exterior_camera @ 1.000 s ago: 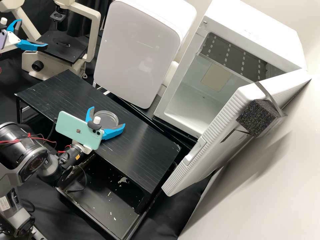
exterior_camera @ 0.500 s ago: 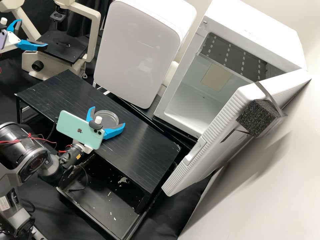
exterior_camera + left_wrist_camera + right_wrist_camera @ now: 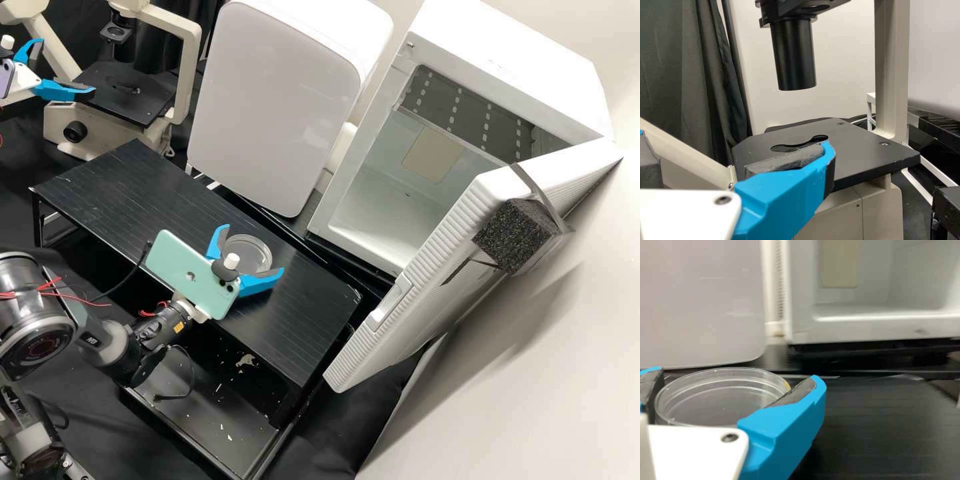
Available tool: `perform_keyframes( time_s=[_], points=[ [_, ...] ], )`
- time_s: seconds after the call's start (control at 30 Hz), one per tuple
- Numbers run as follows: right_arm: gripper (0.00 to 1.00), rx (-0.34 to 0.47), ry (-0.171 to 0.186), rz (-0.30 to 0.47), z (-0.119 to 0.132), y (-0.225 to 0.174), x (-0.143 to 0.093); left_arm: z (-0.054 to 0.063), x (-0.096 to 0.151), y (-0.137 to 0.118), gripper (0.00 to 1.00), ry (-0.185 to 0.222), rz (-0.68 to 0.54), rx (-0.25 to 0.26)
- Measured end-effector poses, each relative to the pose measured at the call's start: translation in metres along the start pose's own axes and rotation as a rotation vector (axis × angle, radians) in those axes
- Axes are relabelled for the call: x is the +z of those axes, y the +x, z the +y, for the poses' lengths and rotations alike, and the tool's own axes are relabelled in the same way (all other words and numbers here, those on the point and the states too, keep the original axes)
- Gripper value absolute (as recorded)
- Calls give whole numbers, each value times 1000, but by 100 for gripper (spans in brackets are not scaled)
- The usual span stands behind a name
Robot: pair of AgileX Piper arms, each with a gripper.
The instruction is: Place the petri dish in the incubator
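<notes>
Right wrist view: petri dish (image 3: 722, 396) snug between fingers (image 3: 257, 285), one cropped; left gripper (image 3: 68, 67) wide apart, empty.

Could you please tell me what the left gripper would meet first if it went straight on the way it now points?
Most likely the microscope's black stage, just ahead of the left gripper; depth is unclear, so it might pass slightly above it.

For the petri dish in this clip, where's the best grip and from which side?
Probably opposite sides of the low outer wall of the petri dish, jaws level, coming from the side away from the open white incubator. It is round, shallow and roughly level; the right gripper has it that way.
</notes>
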Motion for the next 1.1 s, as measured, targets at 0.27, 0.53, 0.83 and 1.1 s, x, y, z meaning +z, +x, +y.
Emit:
perform_keyframes(
  time_s=[0.27,0.53,0.83,1.1],
  points=[
    [0,148,-25,-22,44,25,17,0,0,0,100,0,0,0],
    [0,291,-35,-12,85,71,28,0,0,0,100,0,0,0],
    [0,329,-28,-61,109,131,35,0,0,0,100,0,0,0],
    [0,282,-55,-95,112,182,40,0,0,0,100,0,0,0]
  ],
)
